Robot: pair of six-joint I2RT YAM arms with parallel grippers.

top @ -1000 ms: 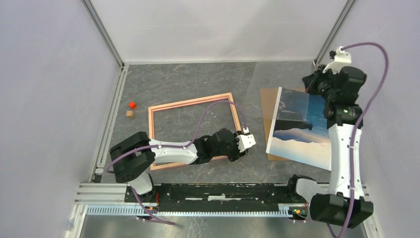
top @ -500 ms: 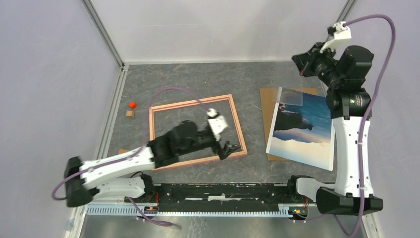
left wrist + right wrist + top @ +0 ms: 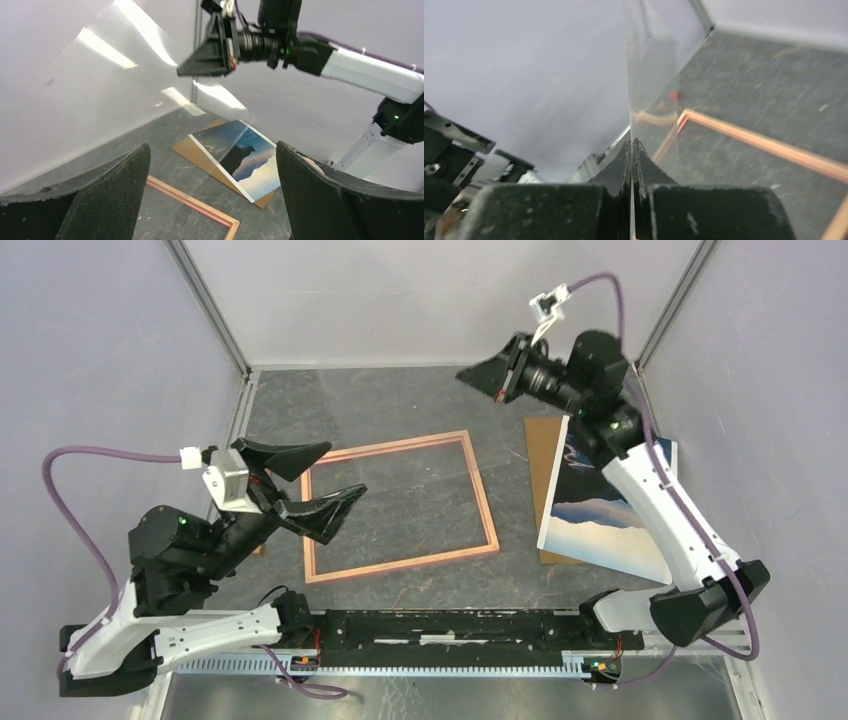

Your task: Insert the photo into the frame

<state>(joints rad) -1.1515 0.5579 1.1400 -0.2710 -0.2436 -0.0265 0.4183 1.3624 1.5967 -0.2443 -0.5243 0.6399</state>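
— Both arms have moved since a moment ago. The left claw (image 3: 346, 468), which was low over the near rail of the frame (image 3: 400, 443), has reared back toward its own corner. The right claw (image 3: 465, 374) has swung in from the far right and hangs high beyond the frame's far right corner.
— What has the right one got?
— A clear pane (image 3: 150, 85). Its wrist view shows the fingers closed tight on the sheet's thin edge. From above the pane hardly shows, so I can't say how far it reaches.
— And the left?
— Spread wide with nothing in it, up off the counter (image 3: 400, 400) over the frame's left rail. My guess is it rose and opened to take hold of the pane.
— Where's the photo?
— The photo (image 3: 600, 525) lies flat on the brown backing board (image 3: 540, 450), just right of the frame, which sits empty mid-counter. It's not yet in.
— Why hold the pane up first?
— Likely the pane goes into the frame first, so the print can lie behind it.
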